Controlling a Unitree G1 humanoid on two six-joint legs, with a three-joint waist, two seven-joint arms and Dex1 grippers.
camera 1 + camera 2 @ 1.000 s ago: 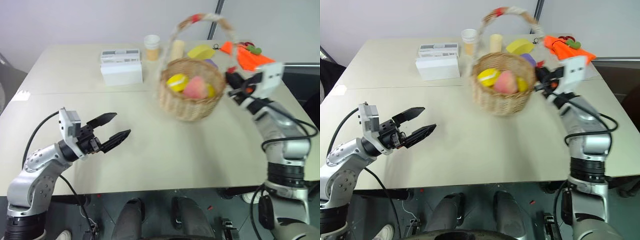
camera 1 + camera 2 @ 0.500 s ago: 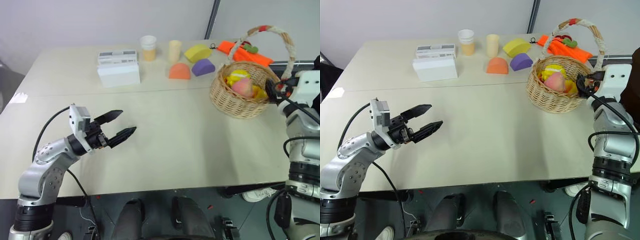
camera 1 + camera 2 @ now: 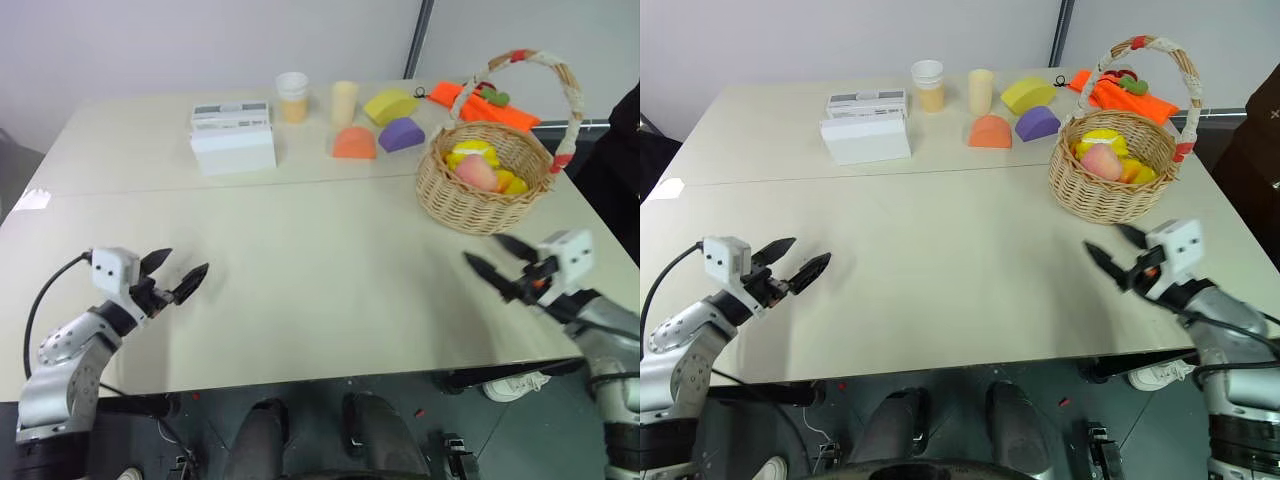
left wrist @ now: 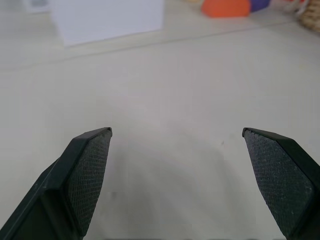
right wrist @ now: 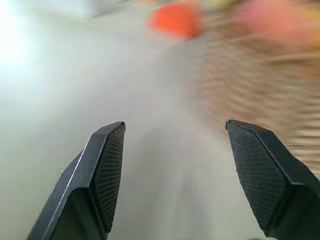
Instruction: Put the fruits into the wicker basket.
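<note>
The wicker basket [image 3: 470, 203] stands on the table at the right, its banded handle [image 3: 520, 58] upright. Inside lies a pink peach [image 3: 478, 172]; beside it shows a yellow-orange bit of the mango [image 3: 512, 184], and behind it a yellow lemon-like fruit [image 3: 472, 152]. My right gripper [image 3: 485, 252] is open and empty, low over the table in front of the basket and apart from it. My left gripper [image 3: 180, 268] is open and empty near the table's front left. The wrist views show both pairs of fingers spread wide, left gripper [image 4: 177, 131] and right gripper [image 5: 175, 123], over bare tabletop.
At the back stand a white box [image 3: 233, 138], a paper cup [image 3: 292, 95] and a cream cylinder [image 3: 345, 100]. Yellow [image 3: 390, 105], orange [image 3: 355, 143] and purple [image 3: 402, 133] foam shapes lie left of the basket. An orange item [image 3: 480, 100] lies behind it.
The basket swung from mid-table to the right and now rests there. My right gripper let go of it, opened and dropped back toward the front edge. My left gripper moved left and down.
</note>
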